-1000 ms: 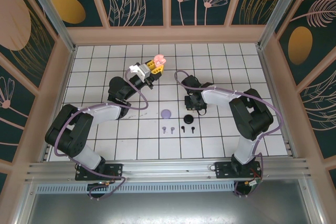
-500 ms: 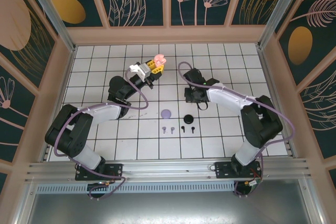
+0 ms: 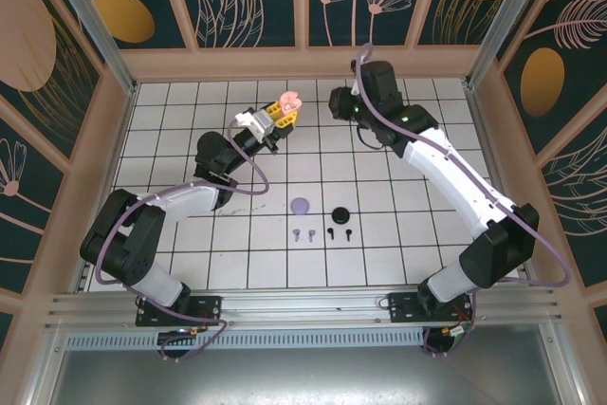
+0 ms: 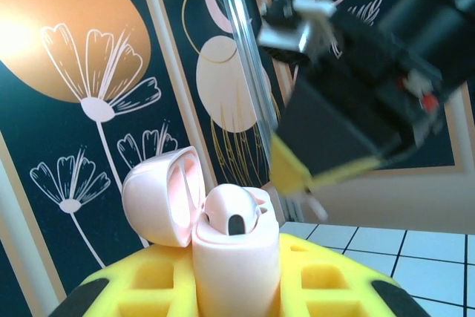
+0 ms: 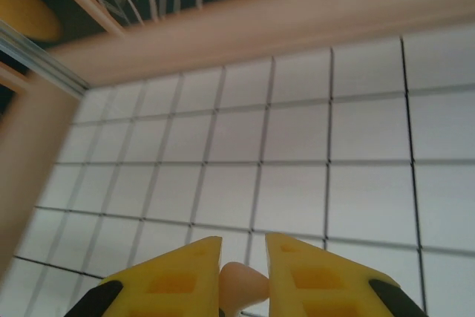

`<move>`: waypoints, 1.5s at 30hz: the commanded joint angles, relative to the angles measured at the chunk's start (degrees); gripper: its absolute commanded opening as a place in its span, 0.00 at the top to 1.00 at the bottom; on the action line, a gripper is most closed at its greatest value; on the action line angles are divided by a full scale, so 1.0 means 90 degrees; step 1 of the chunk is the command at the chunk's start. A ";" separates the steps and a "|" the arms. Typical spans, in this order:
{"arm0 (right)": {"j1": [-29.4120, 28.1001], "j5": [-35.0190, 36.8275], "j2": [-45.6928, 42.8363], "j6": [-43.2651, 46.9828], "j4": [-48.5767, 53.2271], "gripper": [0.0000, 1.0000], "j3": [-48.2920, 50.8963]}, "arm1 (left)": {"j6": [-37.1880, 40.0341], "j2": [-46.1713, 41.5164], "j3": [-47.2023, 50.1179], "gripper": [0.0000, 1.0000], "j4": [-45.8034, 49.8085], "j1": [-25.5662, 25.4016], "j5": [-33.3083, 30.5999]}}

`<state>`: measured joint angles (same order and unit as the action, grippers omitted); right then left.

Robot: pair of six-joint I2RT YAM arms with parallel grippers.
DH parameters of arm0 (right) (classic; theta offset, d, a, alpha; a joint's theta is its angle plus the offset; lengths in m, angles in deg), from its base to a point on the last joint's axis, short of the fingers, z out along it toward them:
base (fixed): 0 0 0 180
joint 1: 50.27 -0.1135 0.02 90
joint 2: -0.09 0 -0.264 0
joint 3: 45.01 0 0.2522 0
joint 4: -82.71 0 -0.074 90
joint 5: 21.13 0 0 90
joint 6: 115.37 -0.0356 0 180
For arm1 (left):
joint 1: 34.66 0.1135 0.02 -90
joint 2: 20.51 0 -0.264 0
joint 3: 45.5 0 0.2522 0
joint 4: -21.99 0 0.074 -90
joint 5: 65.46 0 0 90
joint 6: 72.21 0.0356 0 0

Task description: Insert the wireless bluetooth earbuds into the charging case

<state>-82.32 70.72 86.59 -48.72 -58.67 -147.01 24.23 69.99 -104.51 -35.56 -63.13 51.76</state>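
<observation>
- Top view: the left jaws are raised over the far part of the white tiled surface (image 3: 427, 234) and pinch the pink charging case (image 3: 287, 101). The right arm reaches to the far middle, and its jaws are near the case, on its right side, apart from it.
- Nearer to the arm bases, a lilac round case (image 3: 301, 206) and a black round case (image 3: 340, 214) lie on the tiles. Just below them stand in one row the two lilac earbuds (image 3: 296, 233) and the two black earbuds (image 3: 331, 232).
- Left wrist view: the yellow left jaws are pressed on the sides of the case (image 4: 237, 261). Its lid (image 4: 167, 194) is open and leans to the left. One pink earbud (image 4: 230, 217) sits in the case. The right jaws hang above and to the right, blurred.
- Right wrist view: the yellow right jaws are almost together and pinch a second pink earbud (image 5: 241, 283) between them, above the tiles.
</observation>
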 commanded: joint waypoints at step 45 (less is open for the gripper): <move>-0.0538 -0.1612 -0.0354 0.0240 -0.3896 0.80 0.1364 | -0.0242 0.0403 -0.0715 1.00 -0.0046 -0.0030 0.0266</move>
<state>-86.76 57.12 82.66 -46.32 -91.10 -135.82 22.65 73.42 -109.63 -34.64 -63.13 53.01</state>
